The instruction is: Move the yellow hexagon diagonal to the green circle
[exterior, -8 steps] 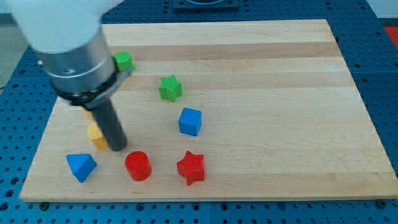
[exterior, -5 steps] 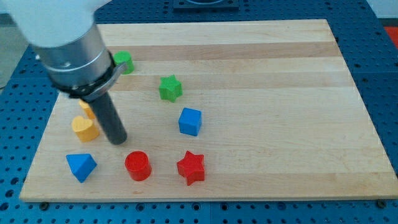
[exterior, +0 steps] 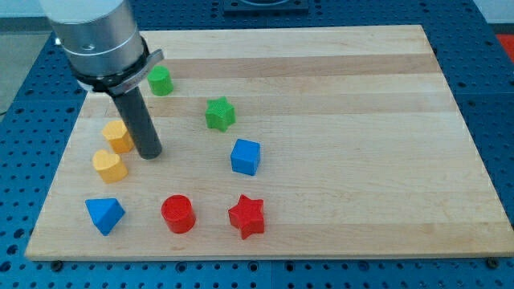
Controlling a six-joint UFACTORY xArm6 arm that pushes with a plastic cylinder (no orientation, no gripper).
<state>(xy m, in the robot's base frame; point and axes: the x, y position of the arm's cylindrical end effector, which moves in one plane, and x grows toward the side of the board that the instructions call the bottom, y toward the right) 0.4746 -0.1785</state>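
Note:
The yellow hexagon (exterior: 118, 136) lies near the board's left edge. The green circle (exterior: 161, 80) sits above and to its right, near the top left. My tip (exterior: 149, 153) stands just right of the yellow hexagon, about touching its right side, and up and right of the yellow heart (exterior: 108, 165). The arm's grey body covers the board's top left corner.
A green star (exterior: 219, 113) and a blue cube (exterior: 246, 156) lie near the middle. A blue triangle (exterior: 105, 214), a red cylinder (exterior: 177, 213) and a red star (exterior: 246, 216) line the bottom. The wooden board (exterior: 361, 144) rests on a blue perforated table.
My tip has moved toward the view's top, from beside the yellow heart to beside the yellow hexagon. The arm's body has moved away, so both yellow blocks and the green circle now show fully.

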